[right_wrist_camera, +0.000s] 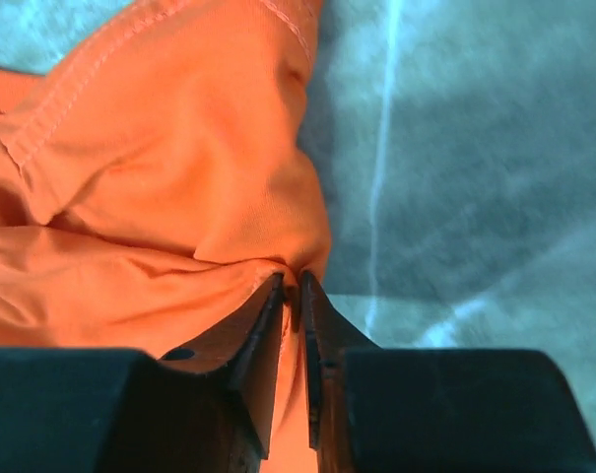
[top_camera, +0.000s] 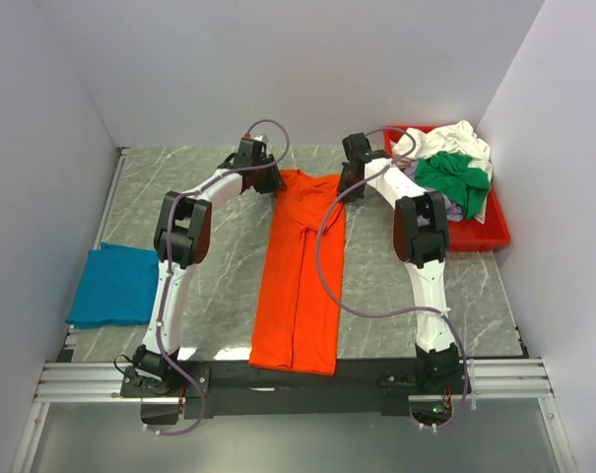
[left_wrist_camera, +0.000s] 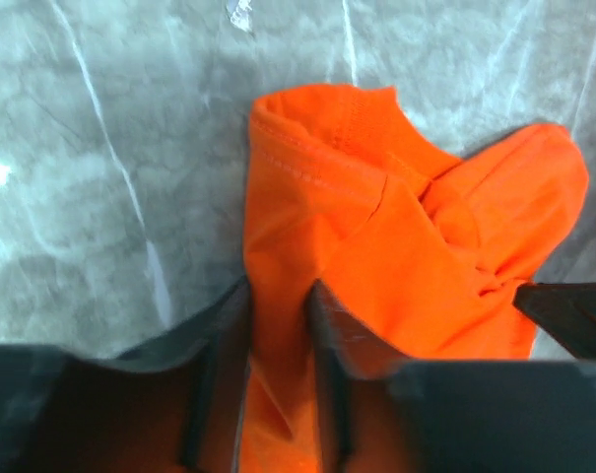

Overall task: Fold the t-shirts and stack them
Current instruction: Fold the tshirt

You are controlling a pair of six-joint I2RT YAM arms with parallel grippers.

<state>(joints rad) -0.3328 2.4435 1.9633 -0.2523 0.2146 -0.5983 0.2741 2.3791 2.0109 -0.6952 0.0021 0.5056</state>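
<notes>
A bright orange t-shirt (top_camera: 299, 286) lies as a long narrow strip down the middle of the table, collar end at the far side. My left gripper (top_camera: 273, 179) sits at its far left corner. In the left wrist view a thick fold of the orange t-shirt (left_wrist_camera: 376, 227) fills the gap of the left gripper (left_wrist_camera: 278, 291), which is closing on it. My right gripper (top_camera: 349, 182) is at the far right corner. The right gripper (right_wrist_camera: 291, 281) pinches the far right corner of the orange t-shirt (right_wrist_camera: 160, 168) between nearly touching jaws. A folded teal-blue t-shirt (top_camera: 113, 286) rests at the left edge.
A red tray (top_camera: 485, 232) at the back right holds a heap of white (top_camera: 455, 138), green (top_camera: 450, 175) and lavender (top_camera: 453, 209) t-shirts. White walls enclose the grey marble table (top_camera: 219, 246) on three sides. The right arm's dark finger (left_wrist_camera: 573, 315) shows in the left wrist view.
</notes>
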